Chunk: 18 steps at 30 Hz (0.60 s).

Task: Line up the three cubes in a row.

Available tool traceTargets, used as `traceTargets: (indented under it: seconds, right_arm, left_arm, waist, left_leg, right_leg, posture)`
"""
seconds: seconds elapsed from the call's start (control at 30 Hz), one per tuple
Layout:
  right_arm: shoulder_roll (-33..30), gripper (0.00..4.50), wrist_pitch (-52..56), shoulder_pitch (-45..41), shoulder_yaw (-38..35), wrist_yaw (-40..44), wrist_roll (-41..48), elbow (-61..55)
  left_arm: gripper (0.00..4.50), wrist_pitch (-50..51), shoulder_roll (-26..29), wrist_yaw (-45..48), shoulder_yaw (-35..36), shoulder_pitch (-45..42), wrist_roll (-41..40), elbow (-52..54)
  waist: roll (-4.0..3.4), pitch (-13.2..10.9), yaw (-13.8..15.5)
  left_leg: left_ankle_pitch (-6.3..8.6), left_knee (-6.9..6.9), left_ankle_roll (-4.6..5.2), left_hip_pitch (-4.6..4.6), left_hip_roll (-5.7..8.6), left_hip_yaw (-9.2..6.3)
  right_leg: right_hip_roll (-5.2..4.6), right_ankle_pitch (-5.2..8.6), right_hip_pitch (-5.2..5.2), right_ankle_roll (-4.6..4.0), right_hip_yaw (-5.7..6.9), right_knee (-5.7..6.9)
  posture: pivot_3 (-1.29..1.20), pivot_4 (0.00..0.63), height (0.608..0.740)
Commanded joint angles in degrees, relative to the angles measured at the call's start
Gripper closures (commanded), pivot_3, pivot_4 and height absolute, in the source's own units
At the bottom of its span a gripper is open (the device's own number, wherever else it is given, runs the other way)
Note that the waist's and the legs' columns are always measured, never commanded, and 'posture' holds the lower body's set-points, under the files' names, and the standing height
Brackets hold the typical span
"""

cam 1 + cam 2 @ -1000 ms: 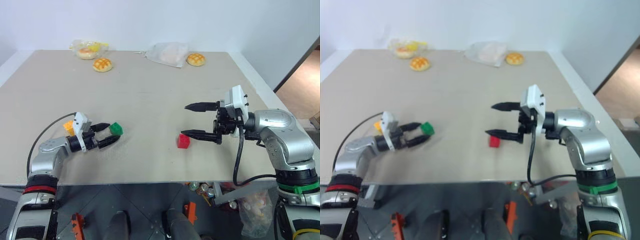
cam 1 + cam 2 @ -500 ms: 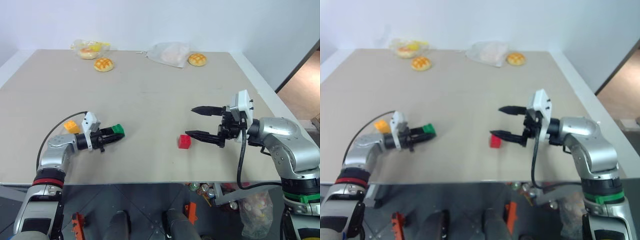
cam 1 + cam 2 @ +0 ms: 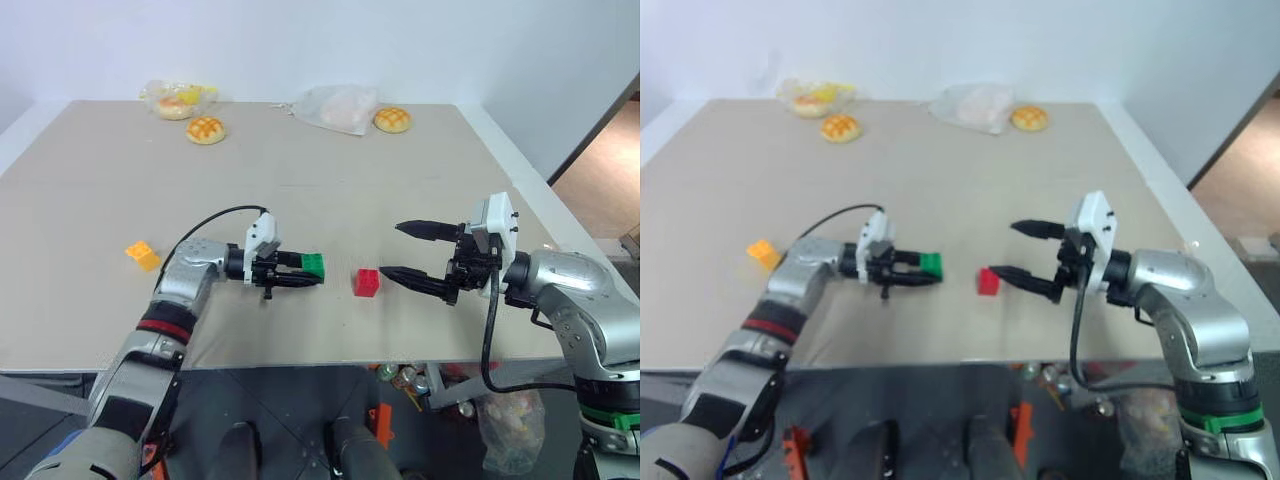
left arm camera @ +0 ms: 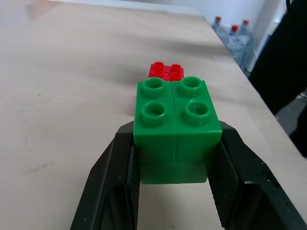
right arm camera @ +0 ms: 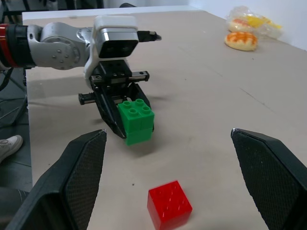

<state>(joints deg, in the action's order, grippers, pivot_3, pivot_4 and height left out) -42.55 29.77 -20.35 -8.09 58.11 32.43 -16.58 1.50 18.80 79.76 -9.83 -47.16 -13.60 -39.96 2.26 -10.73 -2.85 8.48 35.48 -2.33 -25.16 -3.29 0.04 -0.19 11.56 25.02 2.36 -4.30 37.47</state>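
My left gripper is shut on the green cube, which it holds just above the table, a short way left of the red cube. In the left wrist view the green cube sits between the two black fingers, with the red cube just beyond it. The yellow-orange cube lies alone on the table at the left. My right gripper stands open to the right of the red cube, its lower fingertip close to it and nothing held.
Two round buns and two plastic bags lie along the table's far edge. The table's front edge runs just below both grippers.
My left gripper shut on the green cube and carried it right, from beside the yellow-orange cube to next to the red one. The right gripper drew back slightly to the right, still open.
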Motion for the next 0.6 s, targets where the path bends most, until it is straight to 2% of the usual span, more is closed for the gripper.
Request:
traceTargets:
  seconds: [0.03,0.23,0.57,0.6]
  right_arm:
    - [-0.92,0.17,0.17,0.13,-2.71,-1.36,1.54,-3.07]
    - [-1.11,0.17,0.76,2.07,-3.84,-3.18,2.6,-5.29]
    - [-1.56,0.17,0.43,2.15,-3.69,-4.26,3.1,-5.19]
    - [-1.57,0.17,0.34,1.85,-3.54,-4.27,3.07,-4.94]
  left_arm:
    - [3.16,-4.82,-0.94,1.31,-0.73,-2.95,2.7,-6.67]
    - [3.16,-11.08,-2.71,1.01,-0.6,-5.74,6.13,-15.16]
    - [3.16,-12.61,-3.35,0.2,1.91,-5.53,5.4,-17.11]
    - [2.66,-10.9,-3.56,0.45,2.57,-5.57,4.52,-17.01]
  waist:
    - [0.0,0.0,0.05]
    - [0.0,0.0,0.3]
    - [0.0,0.0,0.3]
    - [0.0,0.0,0.29]
  left_leg:
    - [0.0,-0.01,0.0,0.0,0.0,-0.02]
    - [0.0,0.02,0.0,-0.09,0.04,-0.05]
    - [-0.01,0.04,0.01,-0.07,0.06,-0.05]
    - [-0.01,0.04,0.02,-0.07,0.06,-0.05]
  right_leg:
    - [0.02,0.0,0.01,0.0,0.0,0.0]
    - [-0.01,0.02,-0.01,0.03,0.0,-0.02]
    - [-0.03,-0.01,-0.02,0.06,-0.01,-0.02]
    - [-0.03,-0.01,-0.02,0.06,-0.01,-0.02]
  posture:
    - [0.0,0.15,0.74]
    - [0.0,0.15,0.74]
    - [0.0,0.15,0.74]
    - [0.0,0.15,0.74]
